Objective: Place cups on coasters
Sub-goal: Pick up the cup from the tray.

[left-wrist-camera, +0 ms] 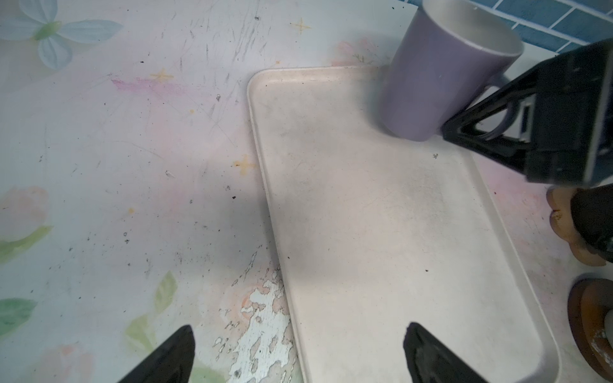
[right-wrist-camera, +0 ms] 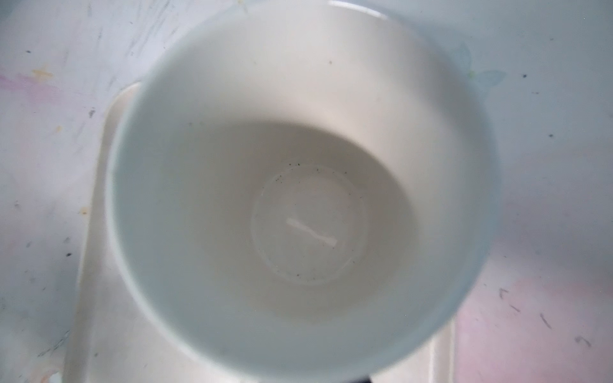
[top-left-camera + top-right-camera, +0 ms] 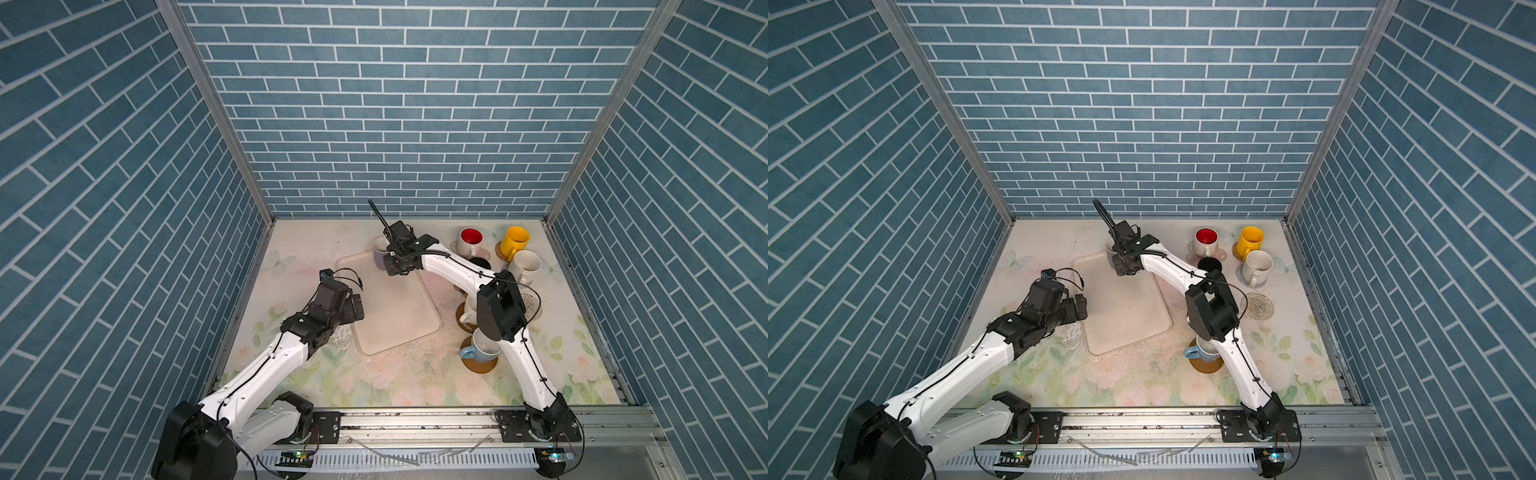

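A lavender cup leans over the far corner of the cream tray. My right gripper is shut on its handle, and the right wrist view looks straight into the cup. In the top right view the right wrist covers most of this cup. My left gripper hangs open and empty over the tray's left edge. A whitish spiral coaster lies bare at the right.
On coasters at the right stand a red-inside cup, a yellow cup, a cream cup, a black cup, a second cream cup half behind the right arm, and a light blue cup.
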You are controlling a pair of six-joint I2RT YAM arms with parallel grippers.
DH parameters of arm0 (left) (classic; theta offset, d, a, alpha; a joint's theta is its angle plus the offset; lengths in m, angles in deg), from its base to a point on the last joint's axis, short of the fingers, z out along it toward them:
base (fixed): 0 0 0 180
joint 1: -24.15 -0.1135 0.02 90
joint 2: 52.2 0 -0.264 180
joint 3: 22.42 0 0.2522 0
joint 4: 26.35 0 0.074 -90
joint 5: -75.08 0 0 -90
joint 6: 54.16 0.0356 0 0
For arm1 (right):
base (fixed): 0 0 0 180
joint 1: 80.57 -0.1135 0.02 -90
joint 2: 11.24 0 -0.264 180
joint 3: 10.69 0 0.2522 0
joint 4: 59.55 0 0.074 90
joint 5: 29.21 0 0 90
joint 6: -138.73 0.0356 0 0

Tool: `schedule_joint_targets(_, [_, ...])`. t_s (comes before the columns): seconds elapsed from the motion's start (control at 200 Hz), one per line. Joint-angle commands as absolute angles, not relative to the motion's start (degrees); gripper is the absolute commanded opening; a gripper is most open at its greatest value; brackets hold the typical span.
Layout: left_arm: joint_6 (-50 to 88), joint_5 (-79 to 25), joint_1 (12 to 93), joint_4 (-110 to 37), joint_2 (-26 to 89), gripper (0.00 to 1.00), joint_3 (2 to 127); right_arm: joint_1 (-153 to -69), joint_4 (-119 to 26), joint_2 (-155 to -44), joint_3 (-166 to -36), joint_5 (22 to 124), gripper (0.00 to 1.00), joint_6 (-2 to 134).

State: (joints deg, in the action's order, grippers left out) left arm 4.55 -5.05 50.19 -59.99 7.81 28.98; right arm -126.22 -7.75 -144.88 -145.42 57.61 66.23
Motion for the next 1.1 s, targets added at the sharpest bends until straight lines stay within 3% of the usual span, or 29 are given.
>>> schedule_joint_targets(0.0, [4.6,-4.8,52.1,-62.3,8.3,0.99,31.2,-126.6,-10.8,-135.7,-141.8,57.3,0.00,64.9])
schedule_joint_targets(0.6, [2.5,1.9,61.6,-66.4,12.0,0.99,39.5,-126.4,-21.8,-110.5,-113.5,50.4,0.00,66.2])
schedule_joint_targets(1.095, [3.7,3.1,67.2,-65.0,21.8,0.99,48.2,-122.3,-24.7,-82.7,-90.0,40.5,0.00,69.2])
